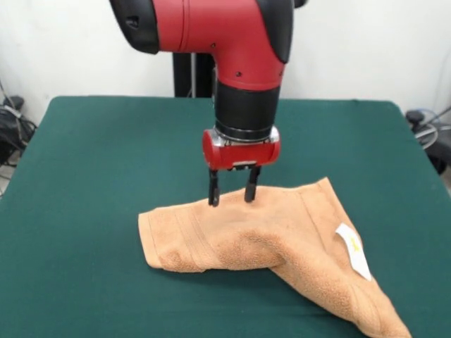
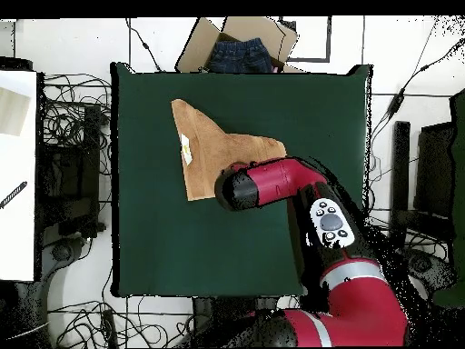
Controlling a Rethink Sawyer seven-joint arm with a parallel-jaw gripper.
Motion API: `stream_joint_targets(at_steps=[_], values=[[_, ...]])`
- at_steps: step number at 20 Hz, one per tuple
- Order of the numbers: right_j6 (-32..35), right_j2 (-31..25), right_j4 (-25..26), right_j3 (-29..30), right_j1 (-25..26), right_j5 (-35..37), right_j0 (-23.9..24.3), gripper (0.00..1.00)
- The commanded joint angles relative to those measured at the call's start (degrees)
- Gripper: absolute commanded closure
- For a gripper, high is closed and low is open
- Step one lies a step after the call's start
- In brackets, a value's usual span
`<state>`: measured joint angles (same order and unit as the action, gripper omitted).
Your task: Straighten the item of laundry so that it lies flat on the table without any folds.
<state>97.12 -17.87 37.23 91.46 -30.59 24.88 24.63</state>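
Observation:
The peach terry-cloth towel [image 1: 275, 236] lies folded over itself in a bent, angled shape on the dark green table [image 1: 106, 162]. One arm of it runs left, the other runs to the front right edge. Its white tag [image 1: 352, 250] shows on the right part. My gripper [image 1: 232, 198] points straight down at the towel's far edge, fingers apart, tips touching or just above the cloth. In the overhead view the towel [image 2: 213, 150] lies in the table's [image 2: 163, 236] upper half, and the arm hides the gripper.
A cardboard box with dark blue clothes [image 2: 238, 53] stands beyond the table's far edge in the overhead view. Cables and equipment lie on the floor around the table. A white surface [image 2: 16, 173] stands at the left.

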Motion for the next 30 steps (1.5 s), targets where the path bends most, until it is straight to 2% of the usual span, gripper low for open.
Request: stream_joint_targets(at_steps=[1, 4, 12, 22, 23, 30], values=[[14.5, 5.1, -0.9, -0.1, 7.4, -7.6, -3.1, 0.00], [12.2, 5.3, -0.8, -1.7, 10.0, -9.9, -2.9, 0.00], [7.8, 5.2, -1.4, -4.2, 13.2, -11.1, -2.5, 0.00], [5.0, 4.6, -0.8, -6.0, 14.8, -11.6, -2.3, 0.00], [4.6, 4.3, 0.0, -5.8, 14.8, -13.2, -2.1, 1.00], [4.6, 4.4, 0.6, -5.7, 14.7, -15.2, -2.0, 1.00]])
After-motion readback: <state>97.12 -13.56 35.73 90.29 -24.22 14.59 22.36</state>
